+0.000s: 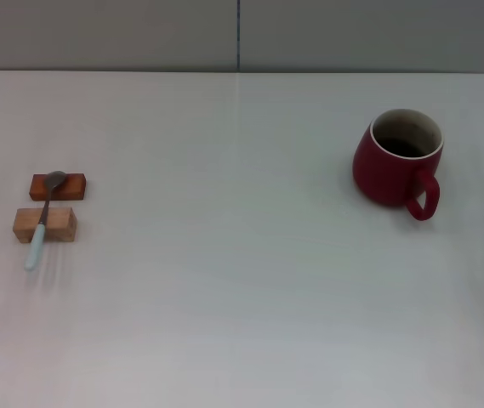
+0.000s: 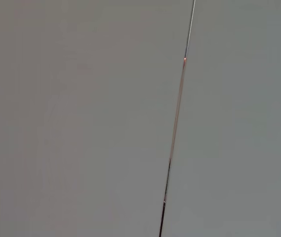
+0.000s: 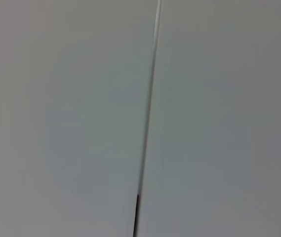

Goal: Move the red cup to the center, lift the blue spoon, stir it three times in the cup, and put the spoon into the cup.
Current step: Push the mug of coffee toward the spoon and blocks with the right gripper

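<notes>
The red cup (image 1: 396, 159) stands upright on the pale worktop (image 1: 224, 297), far over on the right side and toward the back, its loop handle turned toward the front right. Its inside looks dark below a pale rim. Well apart from it, on the left side, the blue spoon (image 1: 42, 219) lies across two small wooden blocks: its grey bowl rests on the reddish block (image 1: 71, 186) farther back, its shaft crosses the paler block (image 1: 59, 224) nearer the front, and the light-blue handle tip juts out over the worktop. Neither claw shows anywhere; both wrist views give only a plain grey surface with a thin seam, so I cannot tell their state.
</notes>
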`<control>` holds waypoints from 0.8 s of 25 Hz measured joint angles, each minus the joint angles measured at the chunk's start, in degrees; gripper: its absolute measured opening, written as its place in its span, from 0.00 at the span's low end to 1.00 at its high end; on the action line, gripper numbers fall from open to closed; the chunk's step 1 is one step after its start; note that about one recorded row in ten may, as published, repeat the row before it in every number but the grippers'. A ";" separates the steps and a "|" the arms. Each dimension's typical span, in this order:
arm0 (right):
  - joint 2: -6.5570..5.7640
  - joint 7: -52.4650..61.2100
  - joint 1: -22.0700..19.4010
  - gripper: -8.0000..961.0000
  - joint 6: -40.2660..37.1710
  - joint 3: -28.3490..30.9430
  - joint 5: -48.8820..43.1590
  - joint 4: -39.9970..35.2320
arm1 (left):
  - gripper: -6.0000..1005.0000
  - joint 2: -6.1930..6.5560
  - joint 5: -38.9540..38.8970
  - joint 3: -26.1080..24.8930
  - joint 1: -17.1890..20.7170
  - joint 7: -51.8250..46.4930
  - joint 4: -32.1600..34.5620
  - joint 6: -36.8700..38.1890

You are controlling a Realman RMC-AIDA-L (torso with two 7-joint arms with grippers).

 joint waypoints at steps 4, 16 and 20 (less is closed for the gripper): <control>0.00 0.00 0.04 0.63 0.00 -0.08 0.00 0.00 | 0.84 0.00 0.00 0.00 -0.11 0.05 0.03 -0.12; 0.01 -0.21 -0.77 0.56 0.64 -0.40 -0.14 -0.08 | 0.84 0.00 0.00 0.00 -0.16 0.21 0.18 -0.32; 0.06 -0.41 -1.34 0.44 1.98 -0.57 -0.36 -0.04 | 0.84 0.00 0.00 -0.17 -0.16 0.25 0.21 -0.19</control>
